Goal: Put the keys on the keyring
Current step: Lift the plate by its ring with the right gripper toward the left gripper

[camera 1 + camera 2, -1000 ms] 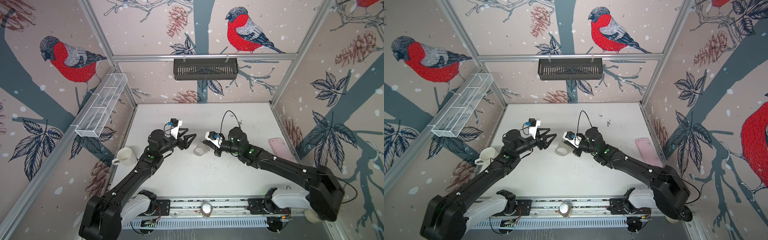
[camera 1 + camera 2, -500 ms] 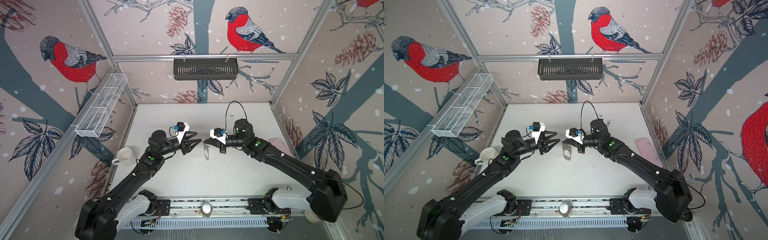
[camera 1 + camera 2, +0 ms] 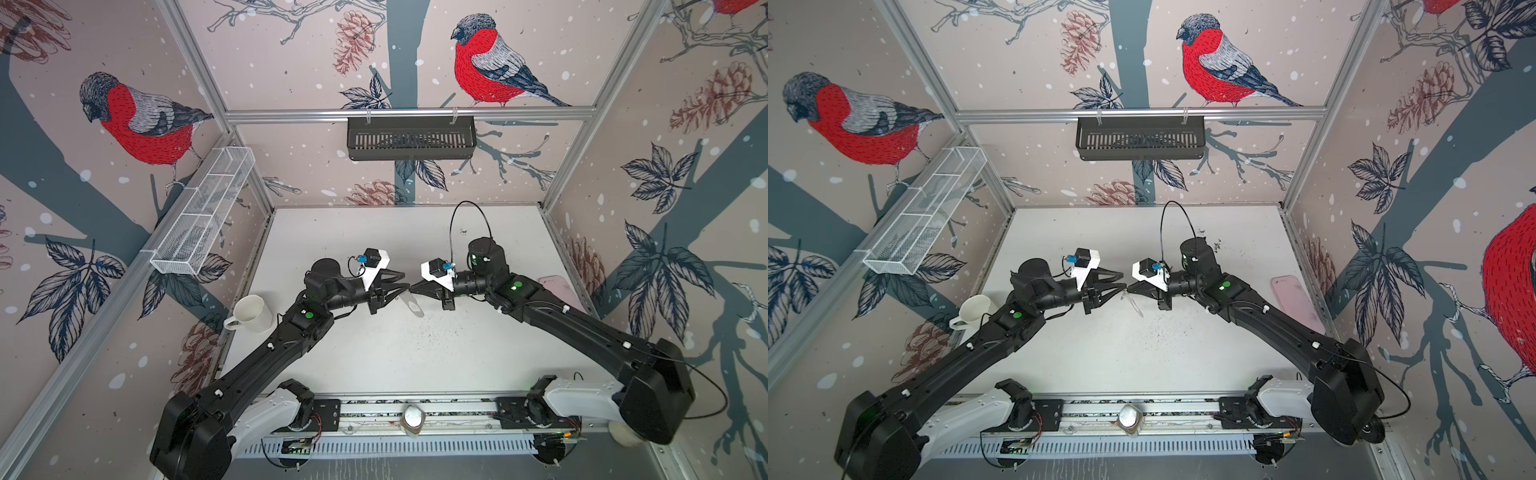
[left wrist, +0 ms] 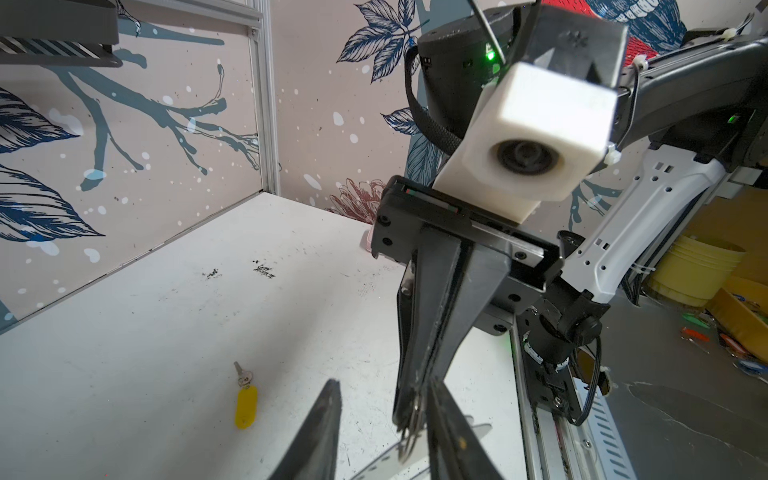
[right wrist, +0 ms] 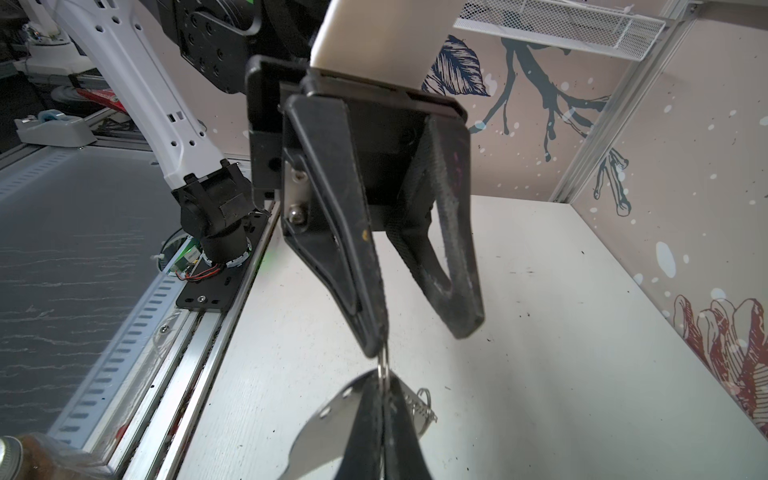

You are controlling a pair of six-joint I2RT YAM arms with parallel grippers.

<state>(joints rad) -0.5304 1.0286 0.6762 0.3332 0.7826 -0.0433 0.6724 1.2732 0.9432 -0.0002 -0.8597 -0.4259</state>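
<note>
The keyring (image 5: 328, 424) is a flat grey plate with a row of holes and little metal rings (image 5: 424, 401). It hangs above the table, in both top views (image 3: 412, 303) (image 3: 1134, 304). My right gripper (image 5: 381, 382) (image 3: 417, 288) is shut on one small ring at the plate's top. My left gripper (image 4: 382, 382) (image 3: 400, 286) faces it tip to tip, jaws apart either side of that ring. One of its fingers (image 5: 365, 316) touches the ring; the other stands clear. The keys (image 4: 246, 405), a small key on a yellow tag, lie on the table; the top views do not show them.
A white mug (image 3: 251, 313) stands at the table's left edge. A pink flat object (image 3: 559, 286) lies at the right edge. A black basket (image 3: 411, 137) hangs on the back wall and a white wire basket (image 3: 203, 216) on the left wall. Dark specks dot the table.
My right gripper still holds the keyring above the table and has raised it a little. The left gripper has moved in to meet it, and its jaws have narrowed.
</note>
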